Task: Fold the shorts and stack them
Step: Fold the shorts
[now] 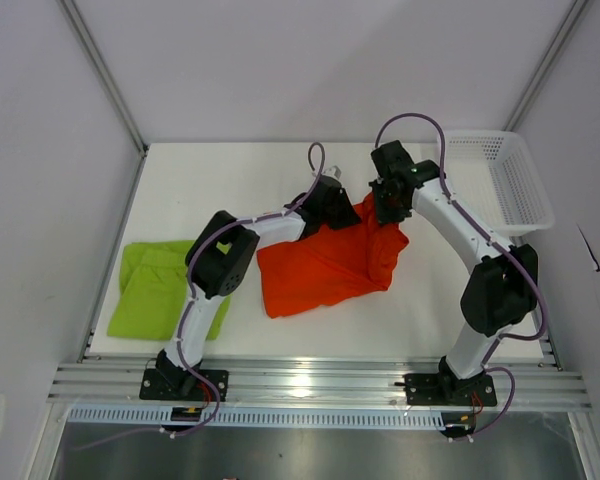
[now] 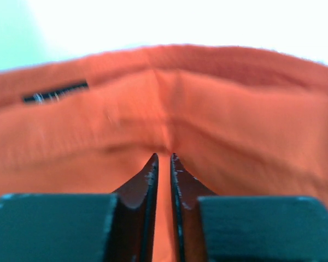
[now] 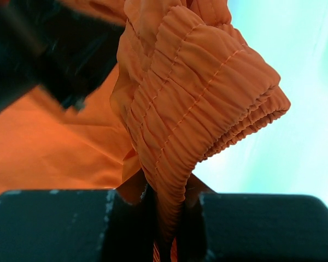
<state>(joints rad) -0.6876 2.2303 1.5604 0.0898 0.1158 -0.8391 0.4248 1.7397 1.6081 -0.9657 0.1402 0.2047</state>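
From above and behind the arms, we see the green shorts [image 1: 160, 288] lying flat at the near left of the white surface [image 1: 230, 175]. Their compact shape makes us judge them already folded. The orange shorts [image 1: 320, 268] lie in the middle, apart from the green pair, with both arms reaching over their far edge. Their far right corner is lifted off the surface and hangs in a drape. We judge the orange pair to be mid-fold, with the stacking onto the green pair not yet done. A white mesh basket [image 1: 500, 180] stands at the far right corner. Pale wall panels enclose the surface on three sides. A metal rail [image 1: 320, 382] runs along its near edge and carries the arm bases.

At the left wrist, the left jaws stand almost pressed together with a sliver of orange cloth visible through the gap between them, but they are still closing and hold nothing yet. Creases run towards their tips, and a small, blurred black label [image 2: 54, 91] shows on the cloth beyond.

At the right wrist, the right jaws are clamped on the gathered elastic waistband [image 3: 202, 103] of the orange shorts. The waistband bunches up above them against a pale background.
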